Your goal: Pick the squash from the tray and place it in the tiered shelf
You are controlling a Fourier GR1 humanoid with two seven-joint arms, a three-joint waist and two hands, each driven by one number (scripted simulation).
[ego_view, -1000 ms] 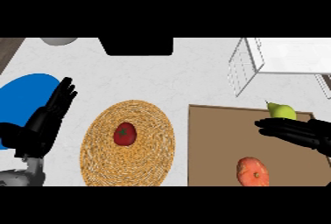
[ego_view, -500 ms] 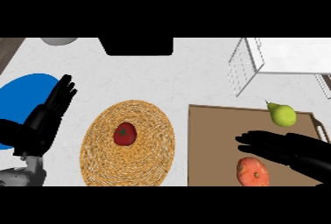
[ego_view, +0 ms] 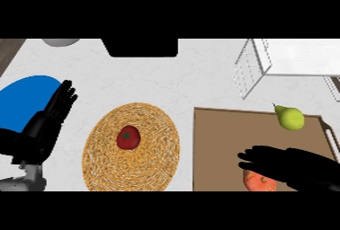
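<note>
An orange squash lies at the near edge of the brown tray on the right. My right hand is over it, fingers stretched out to the left, and hides its upper part; I see no finger curled round it. The white wire tiered shelf stands beyond the tray at the top right. At the left edge my left hand rests open with fingers up.
A green pear sits at the tray's far right. A woven round mat with a red tomato lies in the middle. A blue plate is at the left, a black object at the back.
My right hand has moved from beside the pear down and towards me, and now covers the squash's top. The left hand has stayed still.
</note>
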